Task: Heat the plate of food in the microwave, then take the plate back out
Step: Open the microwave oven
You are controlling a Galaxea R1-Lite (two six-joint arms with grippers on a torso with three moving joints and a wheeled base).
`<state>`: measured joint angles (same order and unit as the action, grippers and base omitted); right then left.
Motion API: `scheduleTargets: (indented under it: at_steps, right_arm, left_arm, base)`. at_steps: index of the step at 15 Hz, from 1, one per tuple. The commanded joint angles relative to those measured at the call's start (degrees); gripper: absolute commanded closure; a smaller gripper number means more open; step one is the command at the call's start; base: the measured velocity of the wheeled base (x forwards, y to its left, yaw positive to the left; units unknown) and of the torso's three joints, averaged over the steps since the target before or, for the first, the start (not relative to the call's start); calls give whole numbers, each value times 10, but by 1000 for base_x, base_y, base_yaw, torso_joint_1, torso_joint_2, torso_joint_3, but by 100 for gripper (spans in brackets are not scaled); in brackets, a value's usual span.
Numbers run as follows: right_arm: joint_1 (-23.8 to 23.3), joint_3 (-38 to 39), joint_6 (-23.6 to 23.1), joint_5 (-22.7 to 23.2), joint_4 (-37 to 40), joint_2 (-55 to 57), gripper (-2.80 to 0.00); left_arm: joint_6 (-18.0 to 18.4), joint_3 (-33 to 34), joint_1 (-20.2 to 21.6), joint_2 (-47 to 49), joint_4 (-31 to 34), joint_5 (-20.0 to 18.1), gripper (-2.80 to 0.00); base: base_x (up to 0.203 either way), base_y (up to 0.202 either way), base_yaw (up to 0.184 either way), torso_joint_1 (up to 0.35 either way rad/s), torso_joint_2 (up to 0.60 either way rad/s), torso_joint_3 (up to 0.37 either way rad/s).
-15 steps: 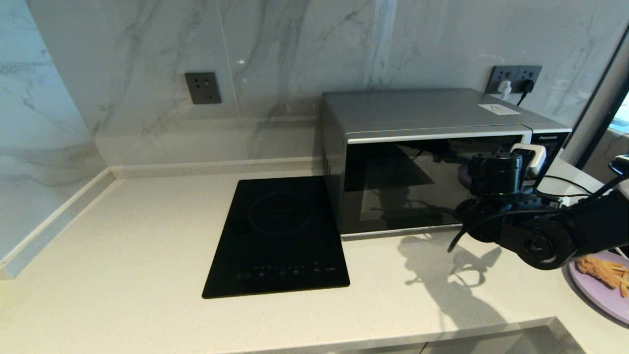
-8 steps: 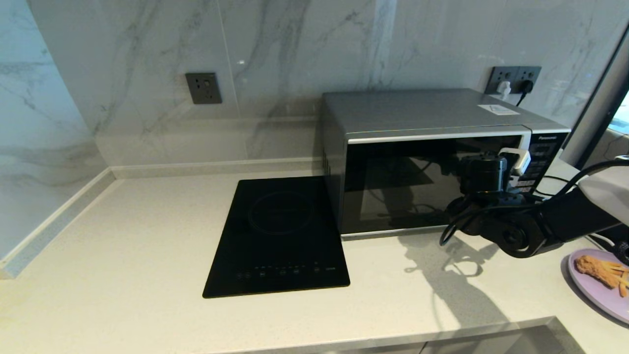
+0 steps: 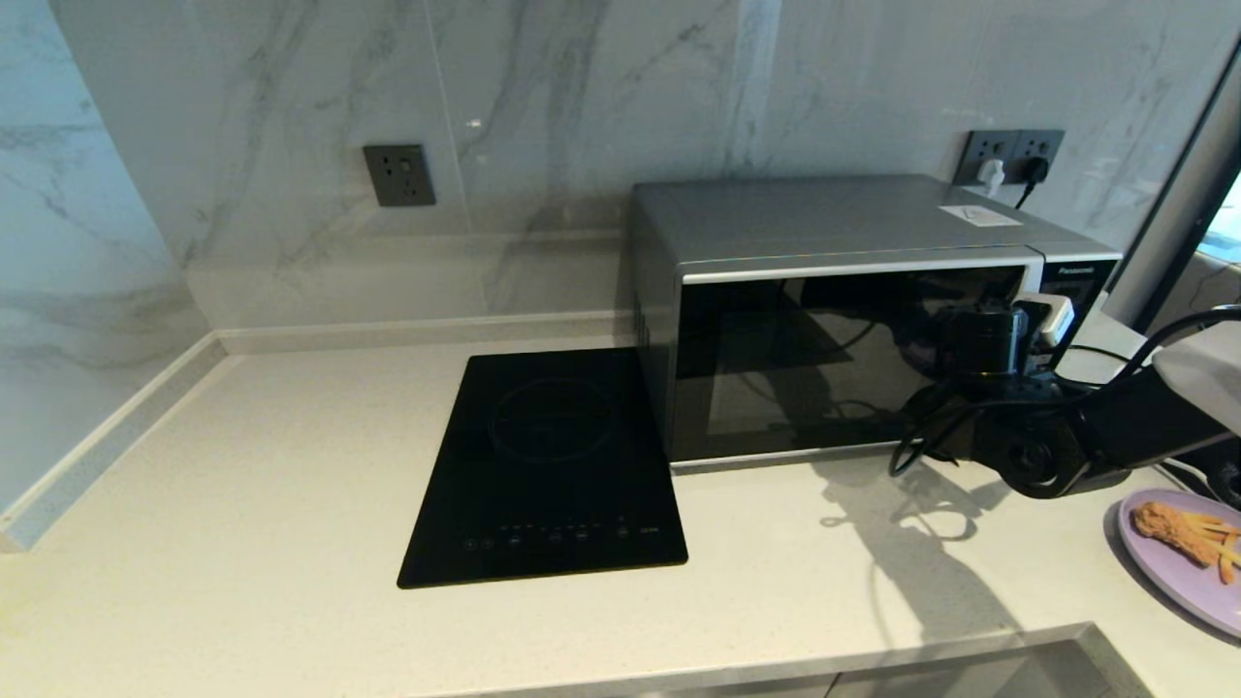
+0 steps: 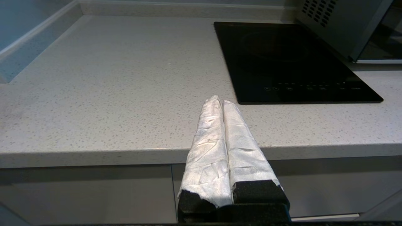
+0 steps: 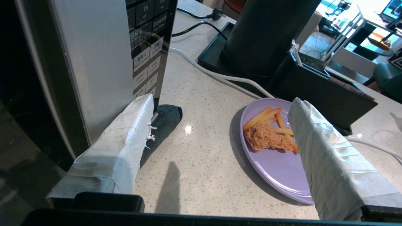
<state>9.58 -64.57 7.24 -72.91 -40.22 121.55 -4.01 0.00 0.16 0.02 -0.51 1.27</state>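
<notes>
Presently the right gripper (image 5: 220,125) is held at the right end of the microwave (image 3: 853,320), its 2 taped fingers spread wide with nothing between them; 1 finger (image 5: 125,138) lies against the silver handle strip (image 5: 91,69) beside the black button panel (image 5: 147,47). The microwave door appears shut. The plate of food (image 5: 276,163), with its fried chicken piece (image 5: 265,138) and fries (image 5: 267,117), is seen on the countertop (image 3: 242,504) to the right of the microwave, well apart from the door and untouched.

A slip off the smooth handle strip is judged the main risk, since only 1 finger bears on it; a button could also be pressed by a stray finger. If the door is swung out, the arm and its looping cable (image 3: 916,441) could be caught in front of the microwave.

Room is tight to the microwave's right: a white cord (image 5: 220,75) and a black tray with a dark cylinder (image 5: 267,34) crowd the plate. Left of the microwave, past the induction hob (image 3: 553,465), open counter is available. The left gripper (image 4: 221,103) is parked off the counter's front edge, fingers pressed together, empty.
</notes>
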Motion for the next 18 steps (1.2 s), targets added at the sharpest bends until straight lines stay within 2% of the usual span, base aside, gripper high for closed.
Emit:
scheduleTargets:
  at_steps: [1, 2, 9, 16, 18]
  right_arm:
    - [0, 0, 1, -5, -2, -3, -280]
    - [0, 0, 0, -5, -2, -3, 0]
    - [3, 15, -1, -4, -3, -27, 0]
    - [13, 69, 5, -4, -5, -59, 0]
    - [20, 90, 6, -5, -29, -65, 0]
  left_arm:
    - [0, 0, -1, 1, 0, 1, 0]
    - [-1, 0, -1, 1, 0, 1, 0]
    - [0, 0, -1, 1, 0, 1, 0]
    - [-1, 0, -1, 1, 0, 1, 0]
    - [-1, 0, -1, 1, 0, 1, 0]
  base:
    - [0, 0, 0, 0, 0, 0]
    - [0, 0, 0, 0, 0, 0]
    - [0, 0, 0, 0, 0, 0]
    - [0, 0, 0, 0, 0, 0]
    - [0, 0, 0, 0, 0, 0]
